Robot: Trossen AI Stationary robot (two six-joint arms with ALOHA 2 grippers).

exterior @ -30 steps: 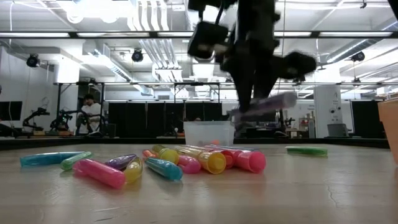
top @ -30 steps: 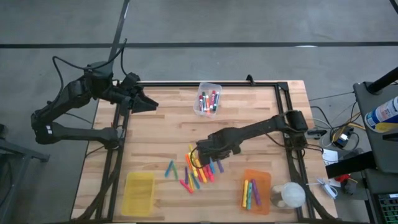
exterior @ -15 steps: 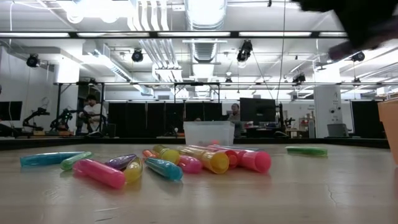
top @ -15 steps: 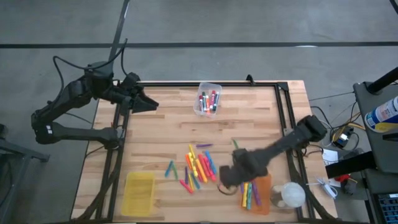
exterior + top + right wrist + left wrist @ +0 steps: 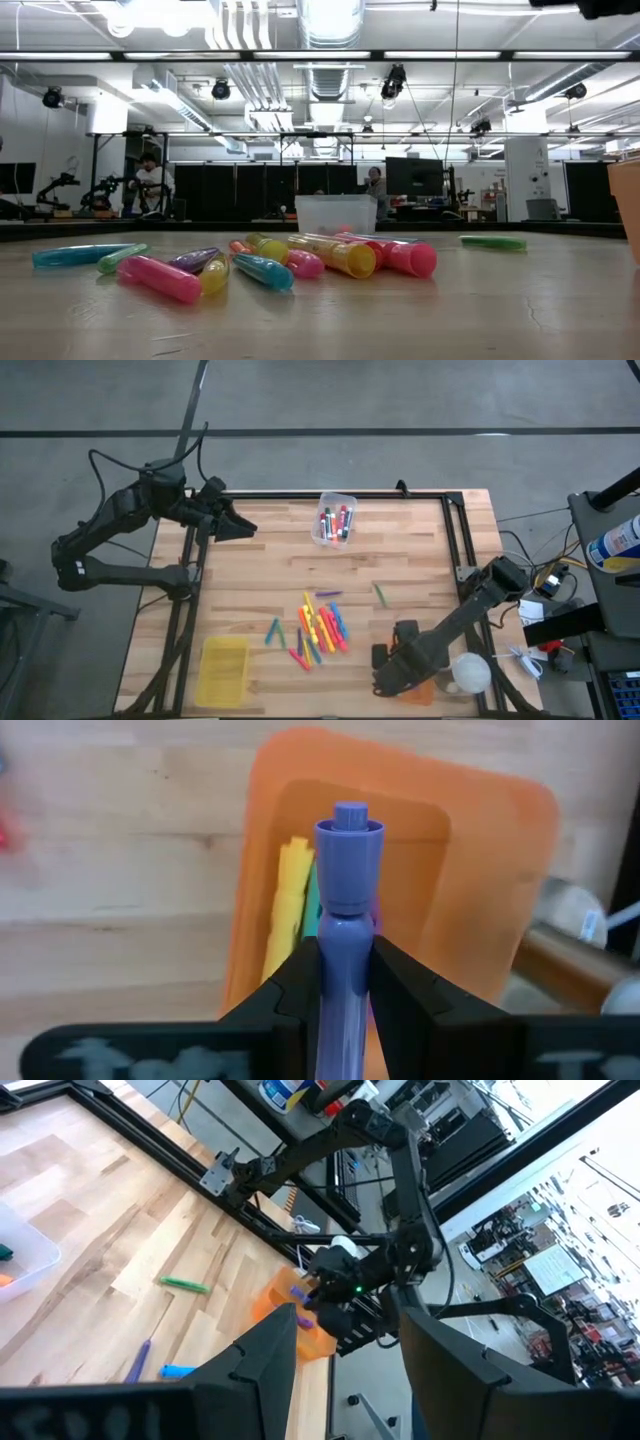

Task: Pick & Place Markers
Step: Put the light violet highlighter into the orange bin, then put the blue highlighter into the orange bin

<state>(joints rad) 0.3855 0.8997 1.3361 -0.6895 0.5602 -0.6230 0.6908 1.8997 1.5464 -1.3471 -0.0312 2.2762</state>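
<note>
While pinched between right end effector (image 5: 345, 982) fingers, purple marker (image 5: 347, 870) overhangs orange bin (image 5: 480, 870).

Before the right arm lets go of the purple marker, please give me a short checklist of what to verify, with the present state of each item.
1. Right tool shut on the purple marker: ok, both fingers press its barrel.
2. Marker above the orange bin: ok, its cap points over the bin's inside in the right wrist view.
3. Room in the bin: ok, a yellow marker lies inside and bare floor shows beside it.
4. Height of the marker above the bin: cannot tell.
5. Left tool out of the way: ok, at the table's far left corner, open and holding nothing.
6. Loose markers left: not ok, a pile lies mid-table.
</note>
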